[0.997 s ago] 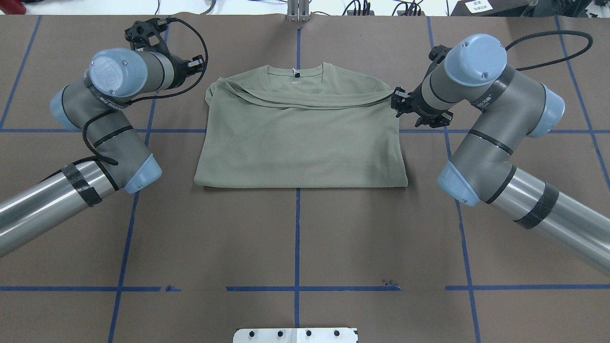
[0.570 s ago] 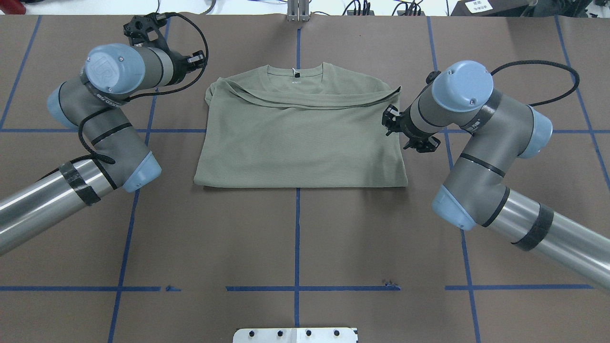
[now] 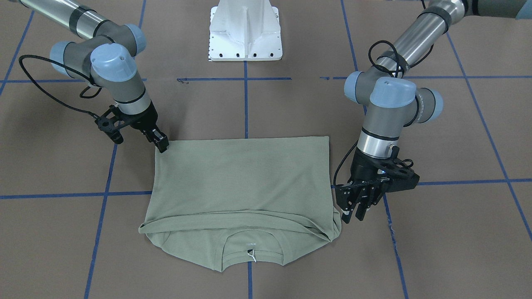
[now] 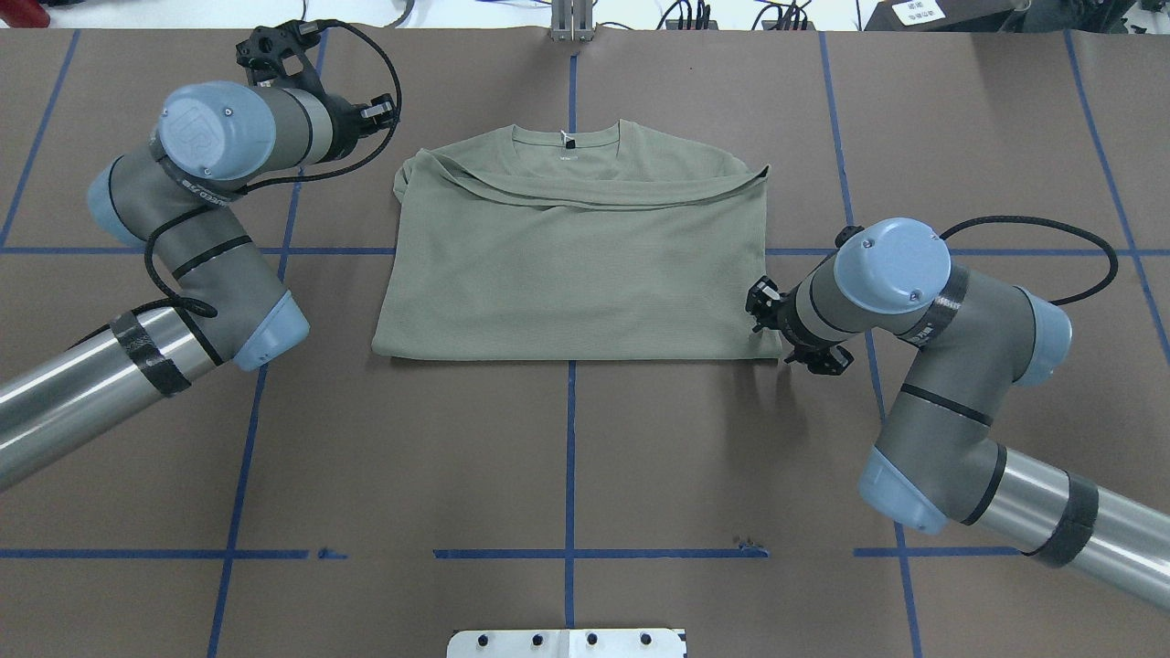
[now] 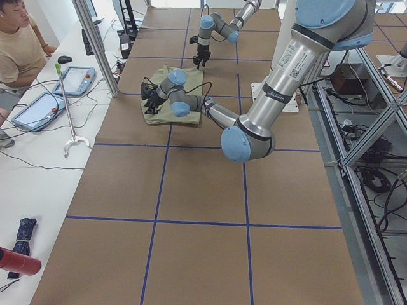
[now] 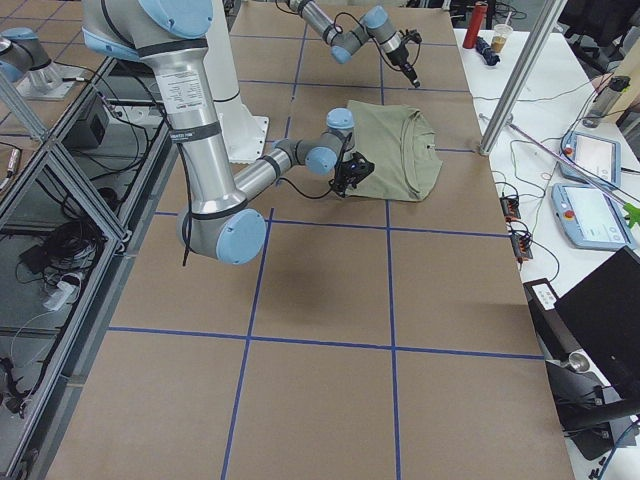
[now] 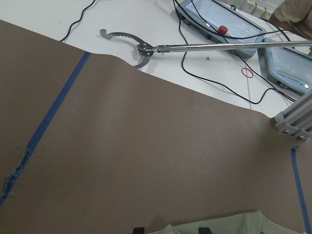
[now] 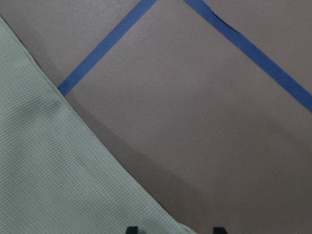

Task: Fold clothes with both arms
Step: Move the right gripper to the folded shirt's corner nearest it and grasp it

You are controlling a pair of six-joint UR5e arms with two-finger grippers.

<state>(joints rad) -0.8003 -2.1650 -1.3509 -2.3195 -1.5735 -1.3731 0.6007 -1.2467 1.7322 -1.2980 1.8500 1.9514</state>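
Observation:
The sage-green shirt [image 4: 576,265] lies flat on the brown table, folded into a rectangle, collar and white tag string [image 3: 250,255] on the far side from the robot. My left gripper [image 3: 354,214] hangs open just beside the shirt's far-left shoulder corner; its wrist view shows the shirt's edge [image 7: 219,229] between the two fingertips [image 7: 138,230]. My right gripper [image 3: 161,144] is low at the shirt's near-right hem corner. Its wrist view shows its fingertips [image 8: 130,229] apart with that corner of the cloth [image 8: 48,170] between them. Neither gripper holds cloth.
The white pedestal base [image 3: 245,31] stands at the robot's side of the table. Blue tape lines [image 4: 570,457] cross the brown cover. Beyond the far edge lie teach pendants [image 7: 219,22], a reach-grabber tool [image 7: 141,46] and cables. An operator [image 5: 19,44] sits there.
My right arm has swung from the shirt's far-right shoulder along its right edge to the near-right hem corner. The left arm has barely shifted. The shirt has not moved.

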